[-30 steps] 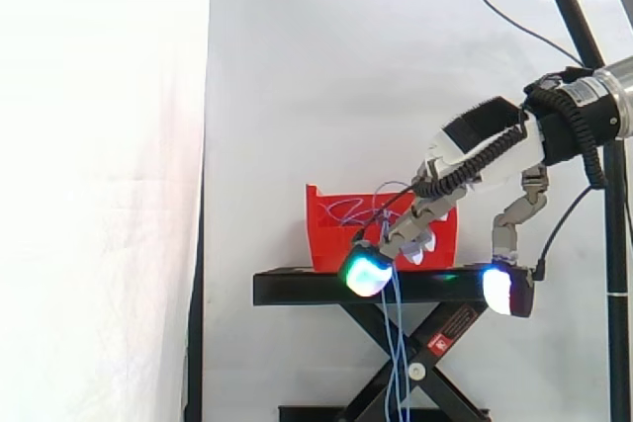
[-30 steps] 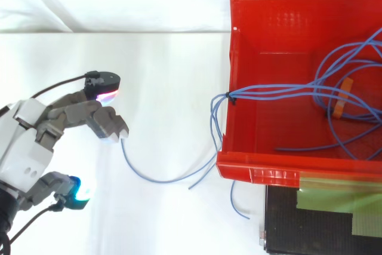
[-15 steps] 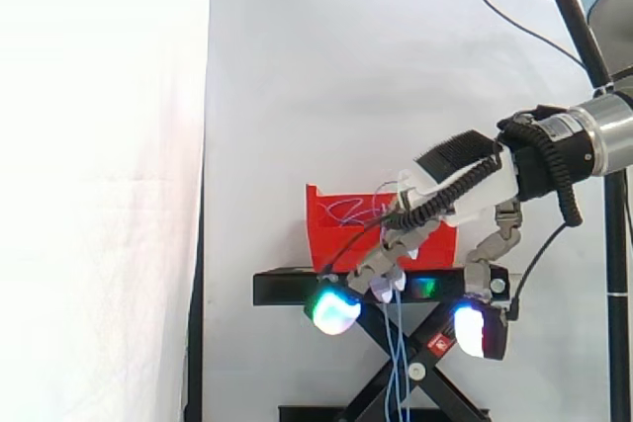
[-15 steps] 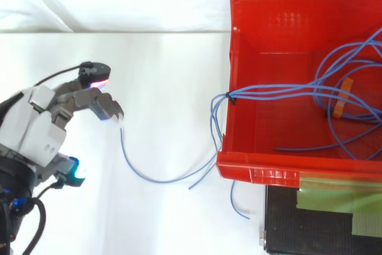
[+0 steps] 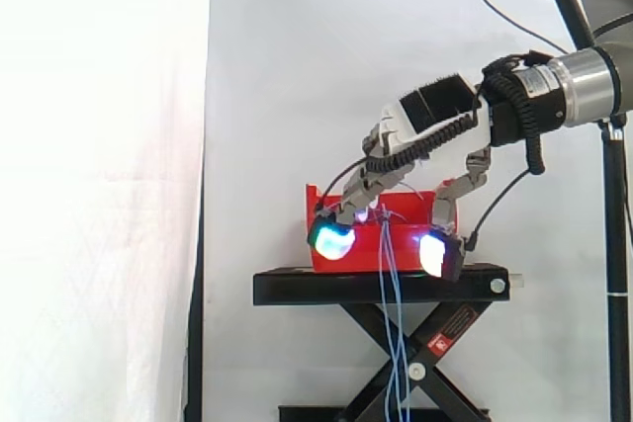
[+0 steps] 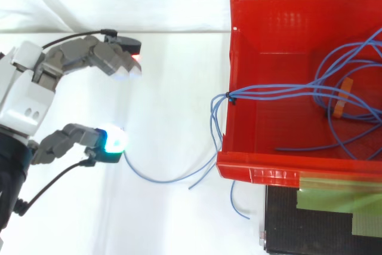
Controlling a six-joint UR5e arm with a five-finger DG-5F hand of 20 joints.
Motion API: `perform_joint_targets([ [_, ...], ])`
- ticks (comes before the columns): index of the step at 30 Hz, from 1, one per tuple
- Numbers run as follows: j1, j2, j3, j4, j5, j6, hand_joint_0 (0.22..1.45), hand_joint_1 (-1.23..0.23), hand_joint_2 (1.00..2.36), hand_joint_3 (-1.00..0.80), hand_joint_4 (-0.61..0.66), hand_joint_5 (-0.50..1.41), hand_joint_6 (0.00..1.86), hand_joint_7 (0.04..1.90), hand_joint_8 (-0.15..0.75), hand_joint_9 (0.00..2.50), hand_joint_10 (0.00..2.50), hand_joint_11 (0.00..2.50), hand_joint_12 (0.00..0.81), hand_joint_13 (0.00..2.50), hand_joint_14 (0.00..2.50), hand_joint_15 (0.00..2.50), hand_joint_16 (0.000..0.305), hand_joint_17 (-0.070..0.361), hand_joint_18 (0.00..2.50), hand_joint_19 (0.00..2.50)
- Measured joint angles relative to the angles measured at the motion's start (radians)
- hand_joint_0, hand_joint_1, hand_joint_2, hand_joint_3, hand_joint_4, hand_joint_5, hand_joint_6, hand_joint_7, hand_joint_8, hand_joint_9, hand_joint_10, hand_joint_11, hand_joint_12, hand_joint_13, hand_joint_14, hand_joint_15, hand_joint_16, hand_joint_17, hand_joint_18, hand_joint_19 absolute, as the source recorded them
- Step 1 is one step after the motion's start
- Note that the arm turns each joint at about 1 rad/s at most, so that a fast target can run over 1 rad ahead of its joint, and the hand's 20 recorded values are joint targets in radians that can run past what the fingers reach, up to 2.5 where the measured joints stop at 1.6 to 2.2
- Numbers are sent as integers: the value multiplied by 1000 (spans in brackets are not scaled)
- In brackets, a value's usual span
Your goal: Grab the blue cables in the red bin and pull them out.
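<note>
The hand (image 5: pixel 401 130) climbs from below the red bin's (image 6: pixel 256 174) base to hang level with its front wall, seen from the side. From above, it draws nearer the bin as its fingers (image 6: pixel 101 58) leave the loose end of the blue cable (image 6: pixel 161 178) and spread wide from the thumb, whose cyan pad (image 6: pixel 111 140) now sits over that end.

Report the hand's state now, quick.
Hand: open, fingers spread apart from the thumb, holding nothing. Blue cables lie ungrasped over the red bin's wall.
</note>
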Motion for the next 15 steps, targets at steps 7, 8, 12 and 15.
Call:
perform_joint_targets([
  [7, -12, 0, 2, 40, -1, -67, 686, -1108, 1000, -1000, 114, 574, 12, 586, 233, 637, 28, 1075, 349, 730, 24, 937, 50, 113, 633, 1112],
  [8, -14, 0, 2, 44, -2, -71, 692, -1110, 1000, -1000, 111, 607, 11, 598, 230, 638, 27, 1067, 344, 723, 26, 937, 49, 111, 630, 1110],
  [12, -21, -1, 3, 73, -3, -96, 706, -1129, 1000, -1000, 104, 650, 9, 617, 224, 646, 28, 1057, 342, 721, 26, 932, 47, 106, 643, 1115],
  [15, -27, -1, 3, 94, -6, -109, 716, -1135, 1000, -1000, 101, 666, 9, 627, 222, 648, 27, 1062, 338, 719, 27, 935, 46, 104, 641, 1116],
])
